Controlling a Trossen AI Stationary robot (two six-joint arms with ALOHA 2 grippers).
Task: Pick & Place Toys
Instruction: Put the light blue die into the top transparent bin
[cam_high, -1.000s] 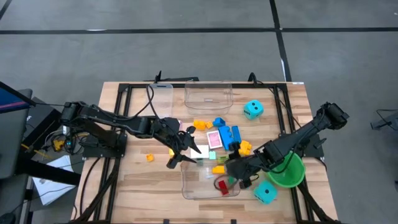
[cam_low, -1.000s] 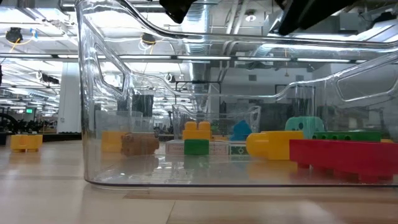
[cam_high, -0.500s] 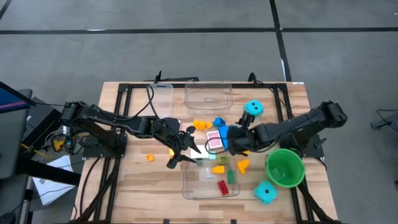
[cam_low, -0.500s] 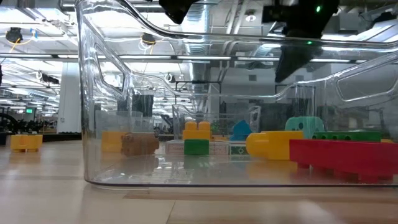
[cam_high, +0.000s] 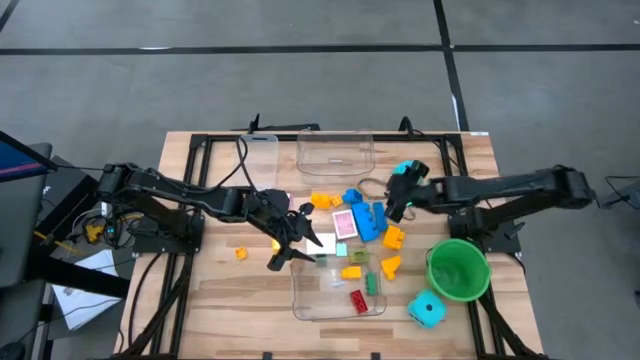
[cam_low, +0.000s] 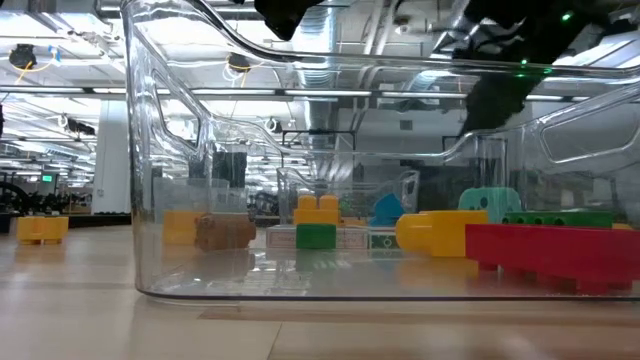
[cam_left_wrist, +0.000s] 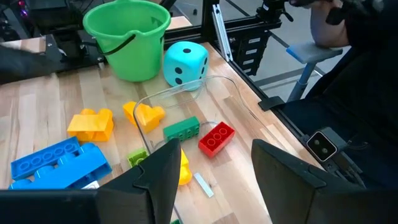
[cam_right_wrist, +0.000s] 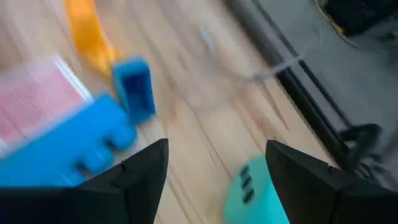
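1. Right gripper (cam_high: 398, 194) now out over the back of the toy cluster, beside the cyan die (cam_high: 408, 172) near the far tub — fingers spread, nothing between them in the right wrist view.
2. Moved since a second ago: then high over the near tub beside the green bowl, half a second ago over the blue bricks, now farther back with the arm stretched straight across from the right.
3. Left gripper (cam_high: 296, 244) unchanged at the near tub's left rim, fingers (cam_left_wrist: 165, 171) parted and holding nothing.
4. Near clear tub (cam_high: 303, 303) — holding a red brick (cam_high: 357, 298), a green brick (cam_high: 372, 284) and a yellow brick (cam_high: 351, 271).
5. Far clear tub (cam_high: 335, 167) with nothing visible inside.
6. Green bowl (cam_high: 459, 269) bare inside; second cyan die (cam_high: 427, 310) on the table just in front of it.
7. On the wood between the tubs: blue bricks (cam_high: 368, 221), a pink-backed card (cam_high: 345, 224), orange bricks (cam_high: 394, 236); one small orange piece (cam_high: 241, 253) well apart at the left.
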